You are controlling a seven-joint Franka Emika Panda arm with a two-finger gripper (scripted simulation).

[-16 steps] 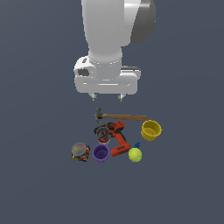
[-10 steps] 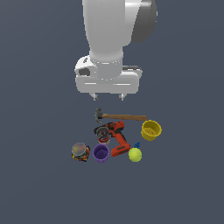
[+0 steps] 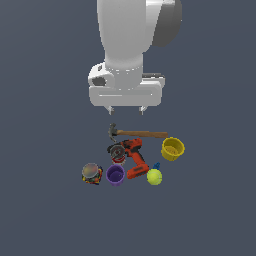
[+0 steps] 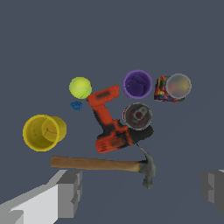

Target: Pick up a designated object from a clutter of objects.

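as seen across the exterior view from its left to its right: colourful can (image 3: 92,173), lying at the far left of the cluster; purple cup (image 3: 115,175), just beside the can, mouth up; small round dark item (image 3: 118,152), touching the head end of the red power drill (image 3: 134,158), which runs diagonally down toward the exterior view's right; hammer (image 3: 138,133), wood handle pointing to the exterior view's right, lying along the far edge of the cluster; yellow-green ball (image 3: 154,176), near the drill's base; tiny blue item (image 3: 156,165), barely showing just behind the ball and touching or nearly touching it, between drill and yellow cup (image 3: 172,148); yellow cup, rightmost, upright. gripper (image 3: 126,108): hanging above the hammer, apart from everything, fingers spread wide with nothing between them.
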